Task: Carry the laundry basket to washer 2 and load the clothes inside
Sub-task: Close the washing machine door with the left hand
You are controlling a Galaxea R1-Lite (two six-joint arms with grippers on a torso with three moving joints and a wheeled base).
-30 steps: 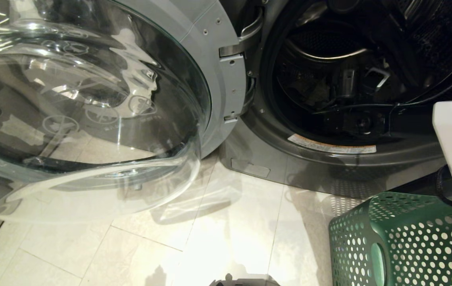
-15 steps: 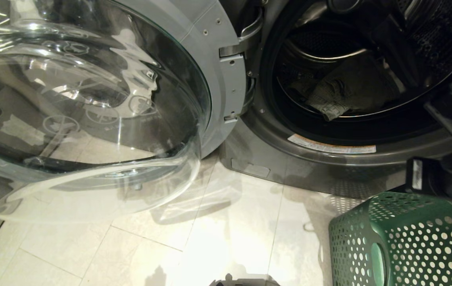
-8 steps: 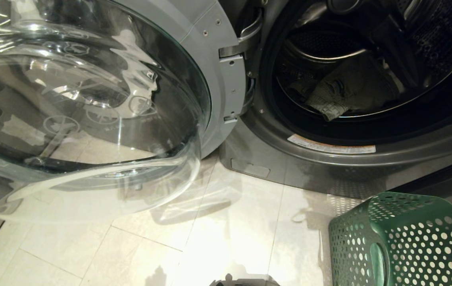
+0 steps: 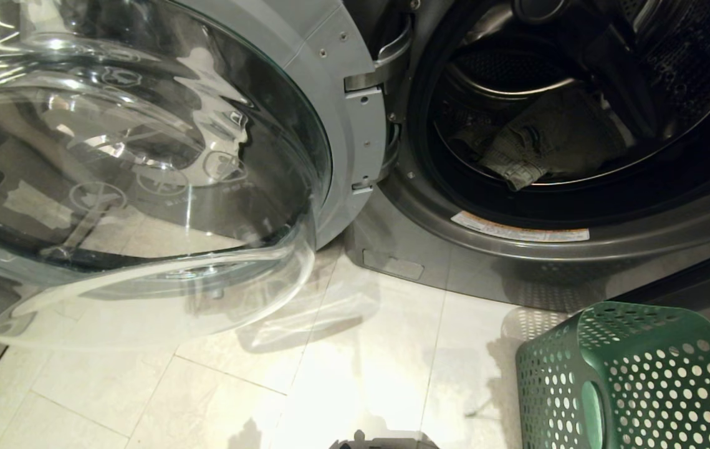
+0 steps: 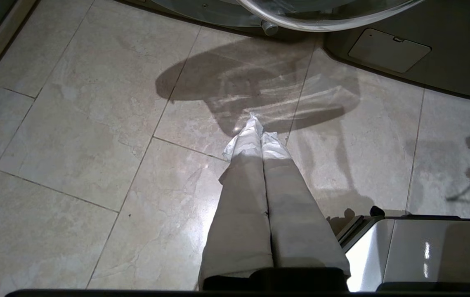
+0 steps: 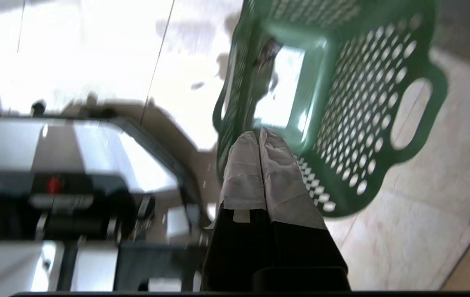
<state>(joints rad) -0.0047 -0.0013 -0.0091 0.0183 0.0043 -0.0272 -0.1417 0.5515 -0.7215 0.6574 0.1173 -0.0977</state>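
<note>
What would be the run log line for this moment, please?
clothes: inside washer 2 | laundry basket: floor | left gripper: shut | right gripper: shut, above basket

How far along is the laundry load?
Done: the patterned garment lies in the drum of the washer, and the green laundry basket sits on the floor tiles beside it, with no clothes visible in it. In hand: nothing; the right gripper is shut and empty above the basket, and the left gripper is shut over the floor. Left: only the glass door, which stands open.
</note>
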